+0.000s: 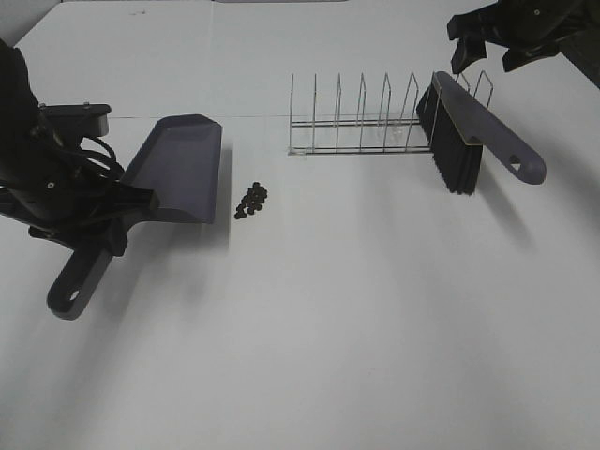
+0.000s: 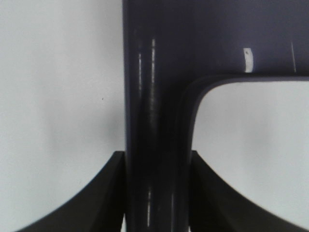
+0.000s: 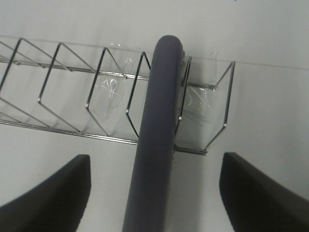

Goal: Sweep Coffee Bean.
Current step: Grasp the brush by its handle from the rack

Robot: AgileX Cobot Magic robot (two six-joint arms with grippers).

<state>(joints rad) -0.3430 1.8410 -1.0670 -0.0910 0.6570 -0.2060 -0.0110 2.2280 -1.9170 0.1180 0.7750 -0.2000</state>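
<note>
Several coffee beans (image 1: pixel 250 200) lie in a small dark cluster on the white table, just right of the front lip of the grey-purple dustpan (image 1: pixel 178 167). My left gripper (image 1: pixel 120 214) is shut on the dustpan's handle (image 2: pixel 154 145), with a finger (image 2: pixel 96 198) pressed against each side. The brush (image 1: pixel 473 131) leans in the wire rack (image 1: pixel 361 127), black bristles (image 1: pixel 455 164) pointing down. My right gripper (image 1: pixel 492 54) hovers open above the brush's upper end. In the right wrist view the brush handle (image 3: pixel 154 130) runs between the spread fingers (image 3: pixel 53 193) without touching them.
The wire rack (image 3: pixel 72 87) stands at the back centre, and its slots hold only the brush. The dustpan's handle end (image 1: pixel 70 289) points toward the front left. White tabletop spreads in front of the beans and the rack.
</note>
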